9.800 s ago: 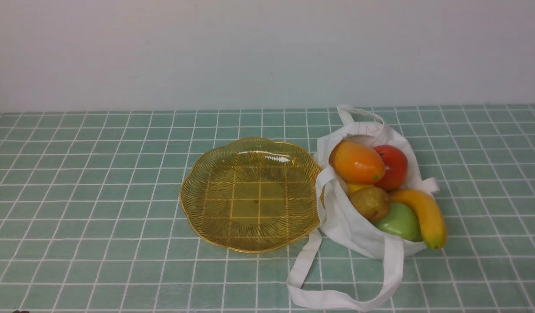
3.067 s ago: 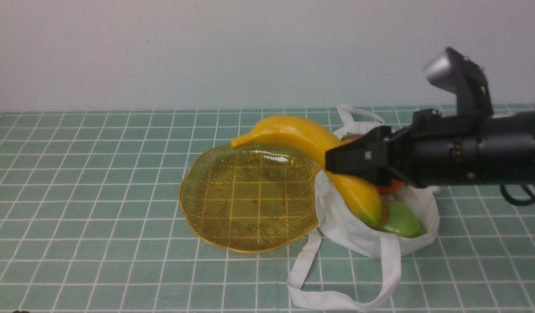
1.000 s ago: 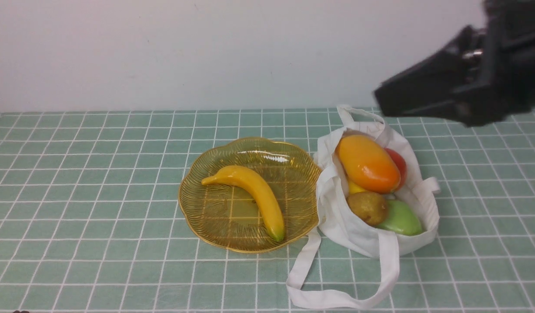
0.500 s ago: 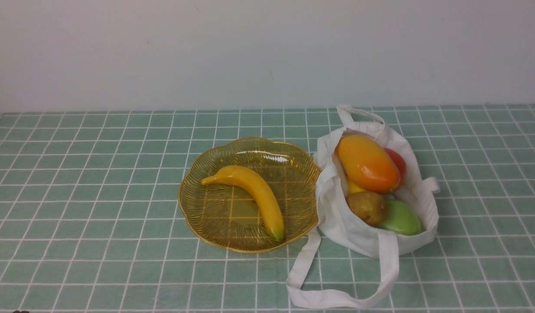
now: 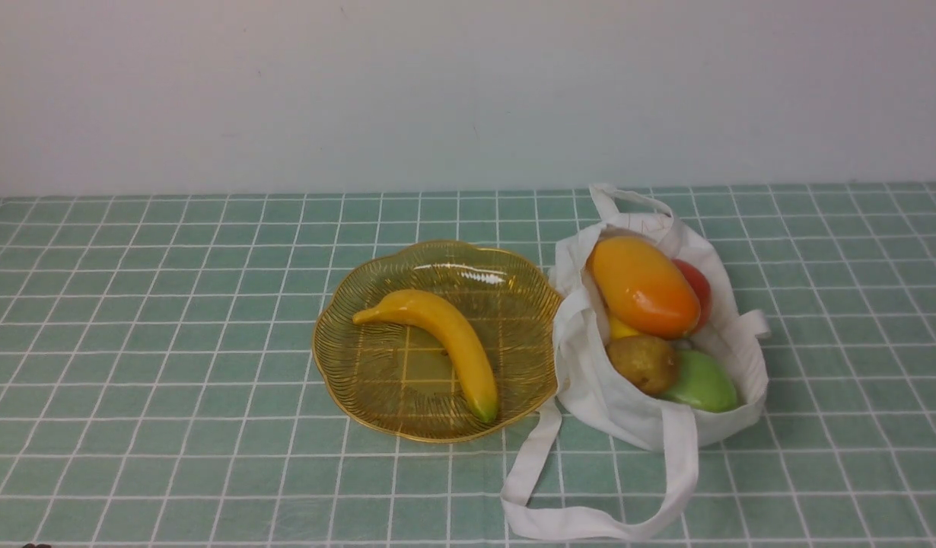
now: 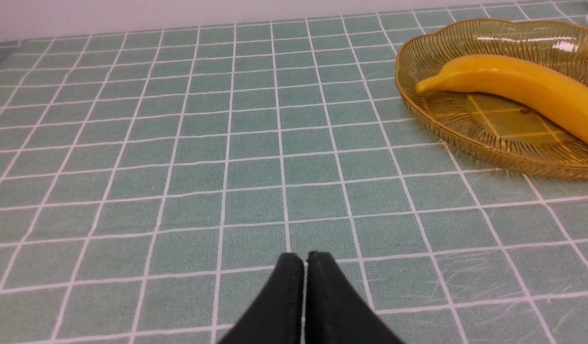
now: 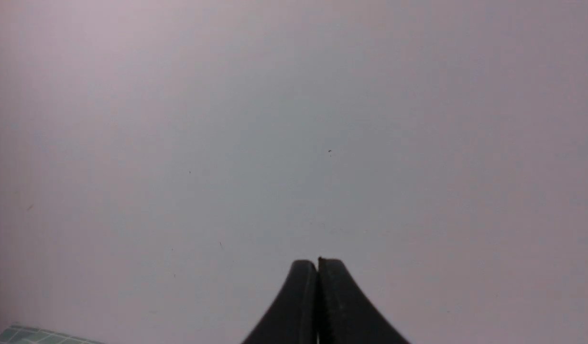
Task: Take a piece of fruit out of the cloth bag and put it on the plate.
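The yellow banana (image 5: 437,335) lies inside the amber scalloped plate (image 5: 346,380) at the table's middle; both show in the left wrist view, banana (image 6: 523,88) and plate (image 6: 466,143). The white cloth bag (image 5: 635,415) stands just right of the plate, with its straps trailing toward the front. My left gripper (image 6: 305,258) is shut and empty, low over the tablecloth, left of the plate. My right gripper (image 7: 317,262) is shut and empty, facing the bare wall. Neither gripper shows in the front view.
In the bag lie an orange mango (image 5: 641,285), a red fruit (image 5: 700,289), a brown kiwi (image 5: 644,363) and a green fruit (image 5: 702,388). A green checked cloth (image 5: 171,342) covers the table. A pale wall (image 5: 437,91) stands behind.
The banana went from the bag to the plate, carried by my right gripper. The right arm then let go, rose and left the front view. Nothing has moved in the last half second.
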You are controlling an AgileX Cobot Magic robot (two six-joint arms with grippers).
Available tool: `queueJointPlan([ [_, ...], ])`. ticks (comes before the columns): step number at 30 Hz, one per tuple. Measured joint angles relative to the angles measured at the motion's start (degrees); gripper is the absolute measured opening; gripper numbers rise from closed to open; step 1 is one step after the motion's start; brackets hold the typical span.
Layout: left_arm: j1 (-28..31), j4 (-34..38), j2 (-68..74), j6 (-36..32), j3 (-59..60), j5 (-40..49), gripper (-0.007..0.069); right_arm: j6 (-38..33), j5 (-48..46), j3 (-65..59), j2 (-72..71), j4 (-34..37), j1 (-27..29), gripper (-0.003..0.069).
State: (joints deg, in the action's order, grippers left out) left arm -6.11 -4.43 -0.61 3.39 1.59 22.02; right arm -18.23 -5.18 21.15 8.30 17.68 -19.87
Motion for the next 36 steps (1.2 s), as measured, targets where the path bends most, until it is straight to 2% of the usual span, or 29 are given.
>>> queueJointPlan([
  [18, 0.0, 0.0, 0.0, 0.0, 0.0, 0.0, -0.0008, 0.0, 0.0, 0.0, 0.0, 0.16, 0.0, -0.0013],
  [22, 0.0, 0.0, 0.0, 0.0, 0.0, 0.0, -0.0008, 2.14, -0.99, -0.72, -0.24, -0.35, 0.07, -0.0013],
  [28, 0.0, 0.0, 0.0, 0.0, 0.0, 0.0, -0.0008, 7.11, -2.19, -7.72, -3.04, -8.24, 3.54, -0.0013],
  [36, 0.0, 0.0, 0.0, 0.0, 0.0, 0.0, -0.0008, 19.98, -7.12, -17.28, -8.27, -19.07, 13.57, -0.0013],
])
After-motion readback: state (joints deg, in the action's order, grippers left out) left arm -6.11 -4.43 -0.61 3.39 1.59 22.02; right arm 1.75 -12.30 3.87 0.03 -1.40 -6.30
